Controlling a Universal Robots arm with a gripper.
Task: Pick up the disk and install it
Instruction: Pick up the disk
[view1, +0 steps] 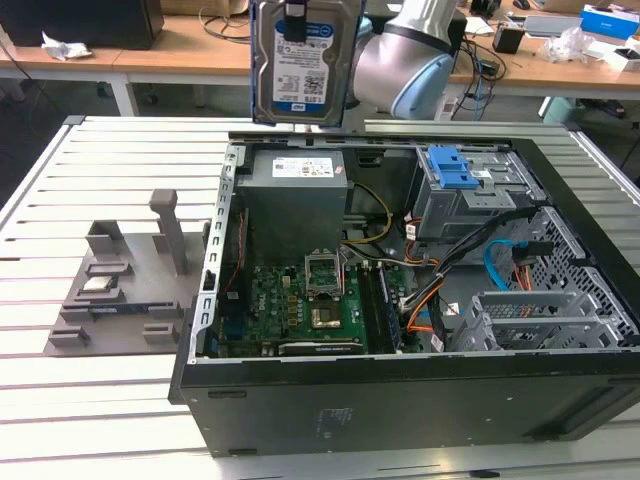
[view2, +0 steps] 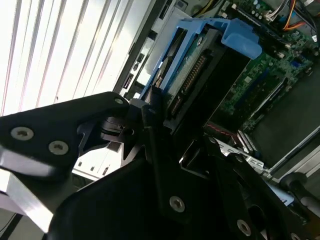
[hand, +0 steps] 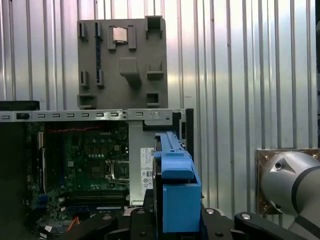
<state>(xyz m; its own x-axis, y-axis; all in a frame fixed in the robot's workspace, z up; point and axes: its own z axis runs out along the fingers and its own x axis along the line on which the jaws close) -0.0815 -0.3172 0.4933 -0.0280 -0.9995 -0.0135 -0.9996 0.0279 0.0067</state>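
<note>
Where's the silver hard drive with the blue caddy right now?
The silver hard drive in its blue plastic caddy hangs upright in the hand, top centre of the exterior view, above the grey power supply box.

Exterior view: set off the arm, high and at middle distance, looking down across the open computer case (view1: 400, 400) on the slatted table (view1: 100, 400).
First wrist view: rides just above the disk (hand: 175, 185), facing straight down on case and table.
Second wrist view: close against the disk, tilted, aimed along it into the case.
Shared: all 3 views take in the disk and the motherboard (view1: 300, 310); the exterior and first wrist views both catch the grey fixture (view1: 120, 290).
</note>
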